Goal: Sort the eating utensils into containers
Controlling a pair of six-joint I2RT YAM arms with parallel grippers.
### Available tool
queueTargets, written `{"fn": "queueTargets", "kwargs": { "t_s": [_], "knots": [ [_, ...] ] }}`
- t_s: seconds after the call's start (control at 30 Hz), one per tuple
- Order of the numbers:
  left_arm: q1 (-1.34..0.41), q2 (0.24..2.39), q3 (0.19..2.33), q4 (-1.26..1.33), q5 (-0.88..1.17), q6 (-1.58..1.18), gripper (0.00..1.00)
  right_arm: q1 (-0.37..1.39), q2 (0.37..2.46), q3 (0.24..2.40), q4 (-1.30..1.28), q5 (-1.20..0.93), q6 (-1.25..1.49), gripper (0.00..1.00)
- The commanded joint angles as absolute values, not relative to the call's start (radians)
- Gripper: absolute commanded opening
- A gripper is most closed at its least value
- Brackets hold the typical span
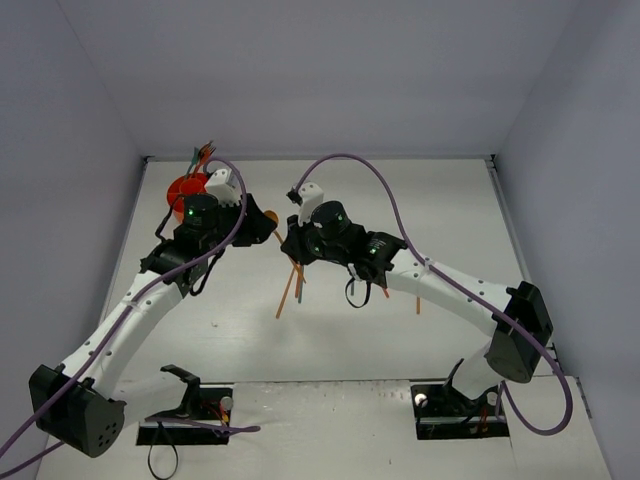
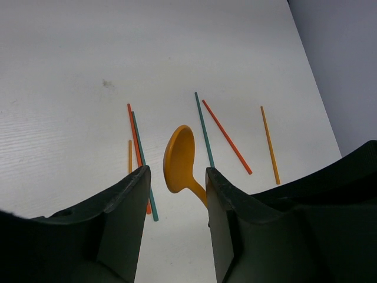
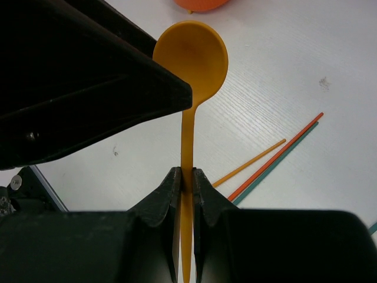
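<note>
- Your right gripper [image 3: 187, 177] is clamping a smooth, round-bowled orange spoon [image 3: 191, 59] by its thin handle, left of bench centre.
- Your left gripper [image 2: 177, 177] is gaping, with the spoon's neck between its fingers.
- Slim chopsticks [image 2: 227, 137] are lying on the matte white bench [image 2: 88, 59].
- A round orange-red cup [image 1: 183, 188] is sitting near the far-left corner.

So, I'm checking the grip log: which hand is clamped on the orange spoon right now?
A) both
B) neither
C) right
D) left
C: the right hand is shut on the handle of the spoon, while the left hand is open, fingers apart and not pinching it.
</note>
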State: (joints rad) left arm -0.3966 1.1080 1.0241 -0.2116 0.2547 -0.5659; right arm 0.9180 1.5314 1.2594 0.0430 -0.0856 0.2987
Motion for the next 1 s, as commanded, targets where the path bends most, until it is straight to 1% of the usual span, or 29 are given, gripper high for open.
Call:
{"fn": "queueTargets", "kwargs": {
  "t_s": [0.0, 0.13, 0.23, 0.33, 0.43, 0.5, 0.6, 0.63, 0.67, 0.7, 0.8, 0.87, 0.97],
  "knots": [
    [-0.405, 1.094, 1.05, -0.082, 0.22, -0.561, 0.34, 0.924, 1.512, 1.307, 0.119, -0.107, 0.281, 0.0],
    [-0.406, 1.099, 1.047, -0.052, 0.212, -0.561, 0.25, 0.925, 1.513, 1.306, 0.123, -0.111, 0.279, 0.0],
    [-0.408, 1.103, 1.043, -0.043, 0.221, -0.558, 0.09, 0.923, 1.513, 1.305, 0.124, -0.11, 0.278, 0.0],
    [-0.408, 1.109, 1.045, -0.043, 0.238, -0.547, 0.01, 0.923, 1.514, 1.305, 0.124, -0.11, 0.275, 0.0],
    [-0.408, 1.104, 1.042, -0.04, 0.237, -0.529, 0.0, 0.925, 1.516, 1.305, 0.125, -0.108, 0.272, 0.0],
    [-0.408, 1.103, 1.045, -0.046, 0.227, -0.51, 0.0, 0.925, 1.517, 1.302, 0.126, -0.104, 0.27, 0.02],
    [-0.408, 1.094, 1.061, -0.082, 0.179, -0.472, 0.0, 0.924, 1.516, 1.295, 0.124, -0.101, 0.27, 0.36],
    [-0.408, 1.093, 1.067, -0.104, 0.162, -0.442, 0.0, 0.923, 1.516, 1.292, 0.124, -0.094, 0.27, 0.54],
    [-0.407, 1.093, 1.083, -0.125, 0.118, -0.412, 0.0, 0.922, 1.513, 1.286, 0.123, -0.089, 0.271, 0.66],
    [-0.407, 1.094, 1.103, -0.146, 0.063, -0.383, 0.0, 0.92, 1.509, 1.278, 0.121, -0.084, 0.273, 0.74],
    [-0.405, 1.108, 1.161, -0.222, -0.1, -0.264, 0.0, 0.908, 1.492, 1.242, 0.119, -0.07, 0.28, 0.87],
    [-0.405, 1.12, 1.199, -0.256, -0.219, -0.171, 0.0, 0.897, 1.471, 1.215, 0.114, -0.061, 0.287, 0.89],
    [-0.397, 1.14, 1.23, -0.234, -0.401, -0.014, 0.0, 0.876, 1.423, 1.165, 0.106, -0.053, 0.287, 0.89]
  ]
}}
